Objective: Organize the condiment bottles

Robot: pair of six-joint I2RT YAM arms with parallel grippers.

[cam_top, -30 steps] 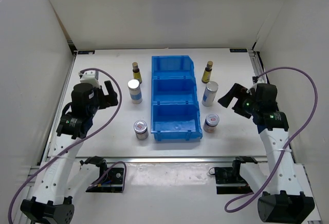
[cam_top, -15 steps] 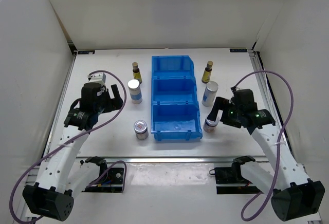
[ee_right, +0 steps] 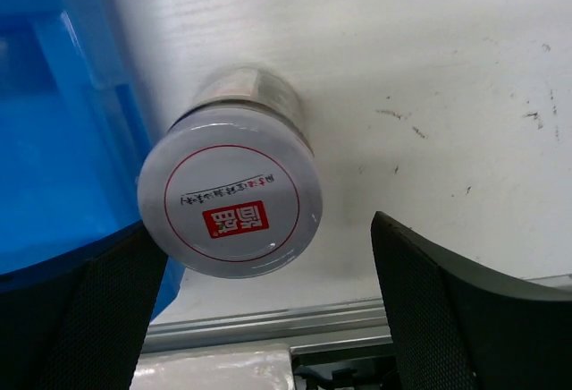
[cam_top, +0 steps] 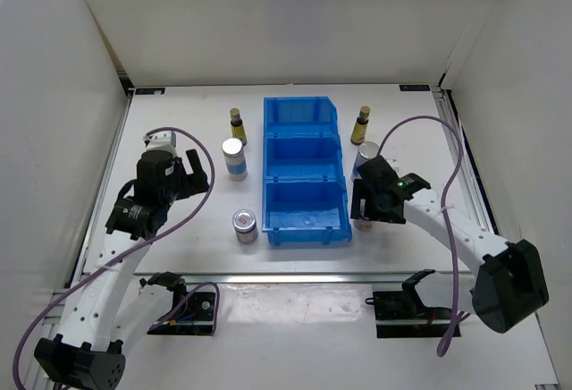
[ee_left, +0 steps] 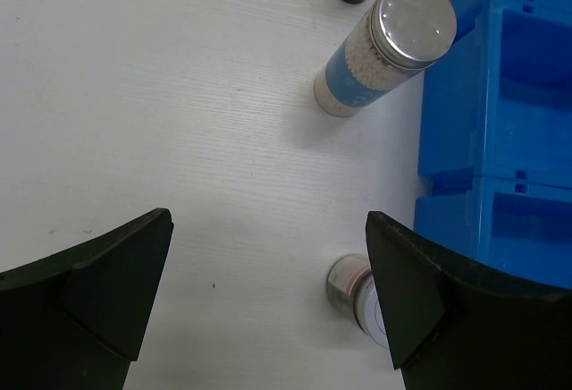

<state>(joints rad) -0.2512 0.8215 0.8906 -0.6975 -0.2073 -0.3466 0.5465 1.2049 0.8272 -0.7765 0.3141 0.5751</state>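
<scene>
My right gripper [cam_top: 359, 200] is open, right over the right short silver-lidded jar [cam_top: 361, 222] beside the blue bin [cam_top: 304, 108]. In the right wrist view the jar [ee_right: 230, 191] sits between the open fingers, nearer the left one, with the gripper [ee_right: 268, 318] not touching it. My left gripper [cam_top: 193, 172] is open and empty, left of the left white cylinder [cam_top: 234, 158]. The left short jar [cam_top: 245, 224] stands in front. Two brown bottles [cam_top: 237, 126] [cam_top: 362, 124] stand at the back. The right white cylinder [cam_top: 365, 151] is partly hidden by my right arm.
The blue bin fills the middle of the table; its wall shows in the left wrist view [ee_left: 500, 139] and the right wrist view [ee_right: 54, 139]. The left wrist view also shows the white cylinder [ee_left: 384, 50] and short jar [ee_left: 357, 296]. The table's front rail [ee_right: 268, 327] lies close in front of the right jar.
My right arm has swung left toward the bin and now covers the right short jar with open fingers. My left gripper has shifted slightly, staying open beside the left cylinder.
</scene>
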